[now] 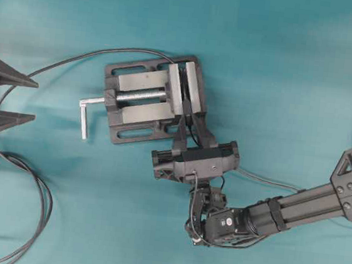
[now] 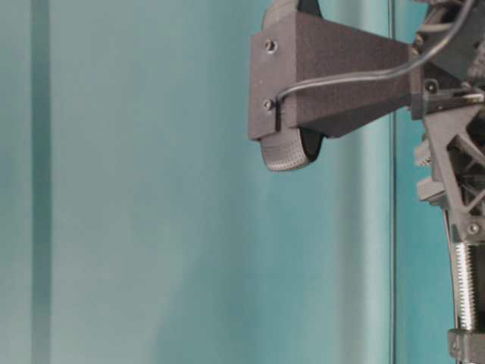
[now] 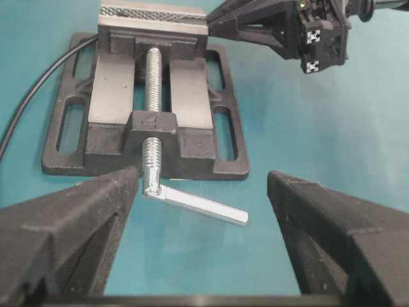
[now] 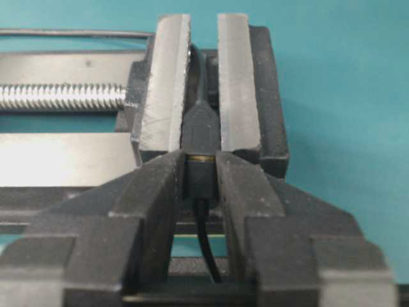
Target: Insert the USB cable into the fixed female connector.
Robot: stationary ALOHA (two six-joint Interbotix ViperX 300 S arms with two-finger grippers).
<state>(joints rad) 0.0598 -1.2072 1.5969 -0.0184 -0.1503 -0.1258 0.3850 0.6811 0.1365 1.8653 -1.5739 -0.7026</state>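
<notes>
In the right wrist view, the right gripper (image 4: 203, 173) has its fingers flanking the small dark plug of the USB cable (image 4: 203, 176), which meets the fixed female connector (image 4: 202, 126) clamped in the vise (image 1: 151, 98); whether they still pinch it cannot be told. The left gripper (image 3: 203, 211) hangs wide open and empty. The light, limp cable is best held by its rigid plug body.

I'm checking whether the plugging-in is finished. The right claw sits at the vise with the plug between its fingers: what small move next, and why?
Probably open the right claw a little more and back straight out: the plug looks butted against the socket clamped in the vise, only a thin brass line between them.
</notes>
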